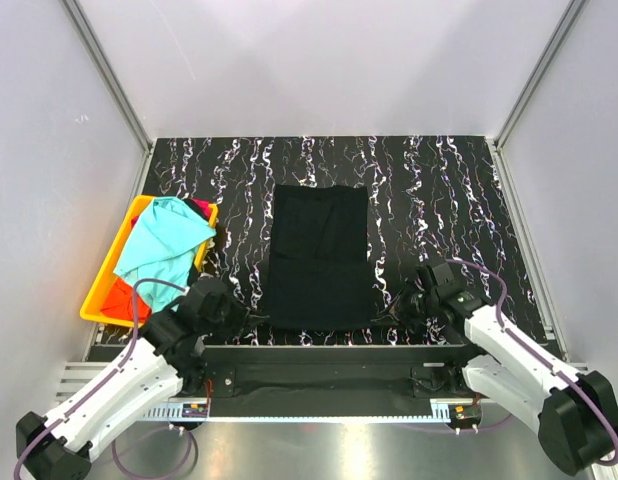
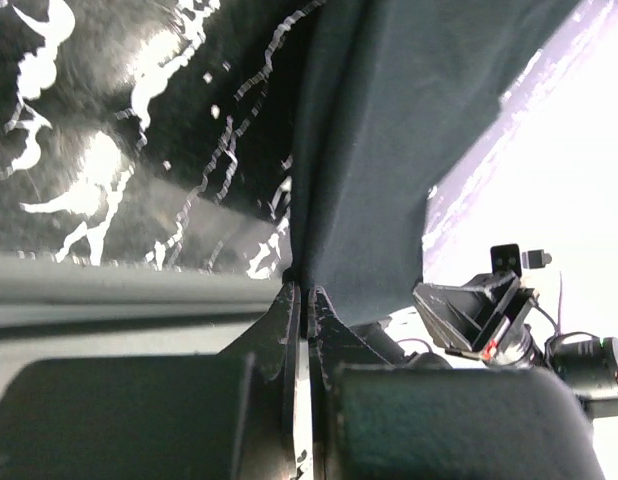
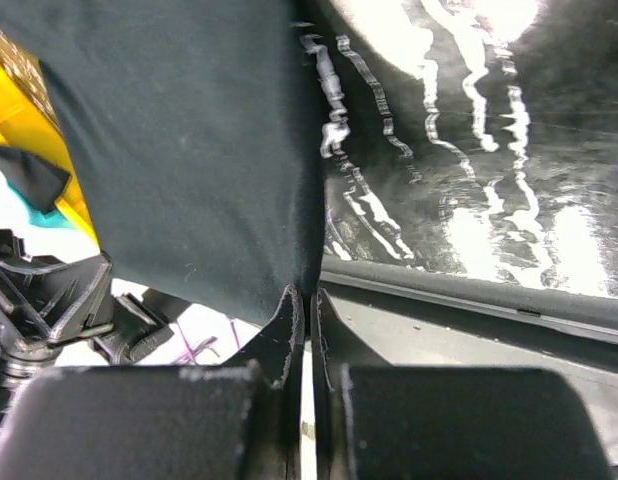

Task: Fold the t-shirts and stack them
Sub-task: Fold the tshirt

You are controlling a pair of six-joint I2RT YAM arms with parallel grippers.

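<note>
At the left edge of the bench, a glossy black slab veined with white streaks, sits a yellow plastic bin. A turquoise t-shirt lies crumpled and soft over it, and an orange-red t-shirt is bunched at its near end. The left gripper has its dark fingers pressed together on the near left corner of the black t-shirt. This matte cloth forms a tall rectangle in the middle of the bench, its raised hem reaching the near edge. The right gripper pinches the shirt's near right corner the same way.
</note>
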